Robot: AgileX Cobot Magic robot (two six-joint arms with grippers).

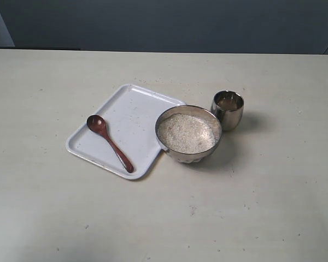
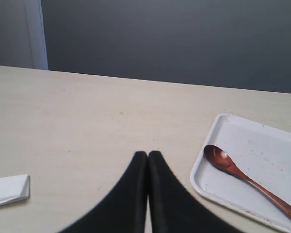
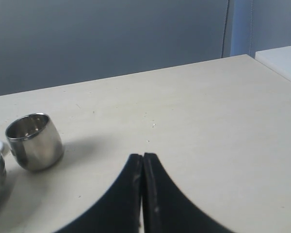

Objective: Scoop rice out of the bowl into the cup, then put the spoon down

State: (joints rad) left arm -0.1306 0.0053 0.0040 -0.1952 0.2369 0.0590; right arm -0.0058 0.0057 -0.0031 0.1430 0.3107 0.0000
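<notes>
Where the claws stand: left gripper (image 2: 148, 154) and right gripper (image 3: 143, 156) each show, in their own wrist view, two dark jaws pressed tip to tip with nothing between them; neither appears in the exterior view.
spoon (image 1: 110, 143): left of centre in the exterior view, lying flat on the tray, with the oval head toward the upper left and the handle running to the lower right, its tip near the tray's lower edge; clear of the bowl.
grip on the spoon: probably light, stiff wood with a smooth finish that could twist in a pinch. I would take the slim handle about midway, across its width. It lies flat, so the jaws must come down very close to the tray.
tray (image 1: 136, 109): white, shallow-rimmed, set at an angle; its right edge meets the bowl, touching or tucked under, I cannot tell which.
bowl (image 1: 188, 157): centre of the frame, upright; likely weighty enough when loaded to sit firm under a scoop, though polished steel may slide.
rice (image 1: 186, 132): fills the bowl nearly to the rim; loose and dry, and will run off a tilted spoon.
cup (image 1: 228, 112): just beside the bowl, to its upper right, upright; small mouth, probably light and easily knocked. Whether it holds any grains cannot be told.
table (image 1: 208, 218): pale and bare around them.
</notes>
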